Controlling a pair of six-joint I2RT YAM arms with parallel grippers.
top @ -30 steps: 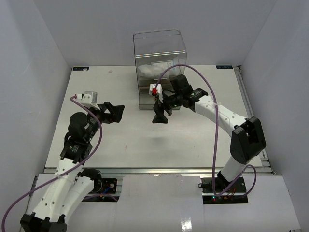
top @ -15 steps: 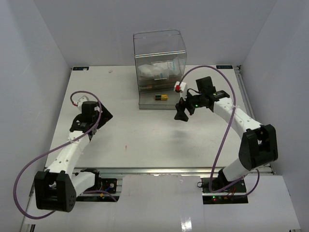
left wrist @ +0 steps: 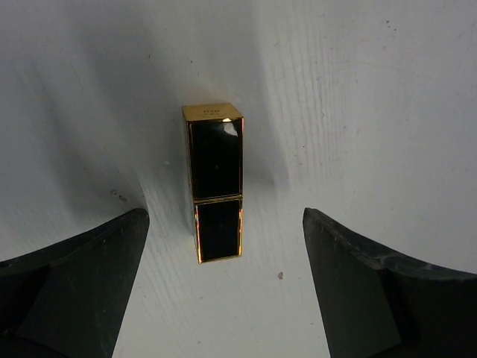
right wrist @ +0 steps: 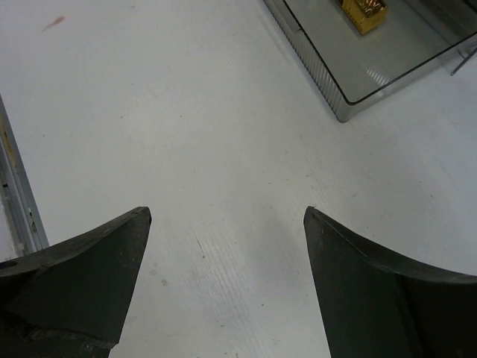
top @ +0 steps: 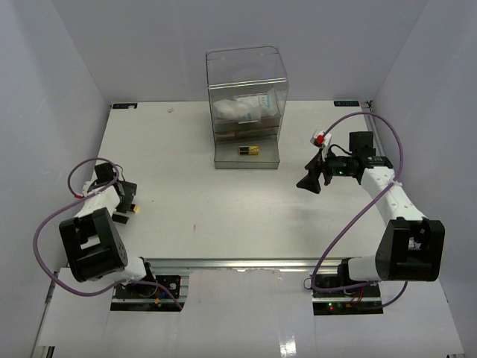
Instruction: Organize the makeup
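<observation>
A black lipstick with gold edges lies flat on the white table, its near end between the tips of my left gripper, which is open and not touching it. In the top view that gripper sits folded back at the table's left edge. My right gripper hovers open and empty over bare table, right of the clear drawer box. A gold item lies in the box's pulled-out bottom drawer, also seen in the right wrist view. White packets rest higher inside the box.
The clear box stands at the back middle of the table. White walls close in on the left, right and back. A metal rail runs along the table edge at the left of the right wrist view.
Both arms have drawn back from the middle. The left arm folded toward the left edge, over the lipstick. The right gripper moved right, away from the drawer, uncovering the gold item.
</observation>
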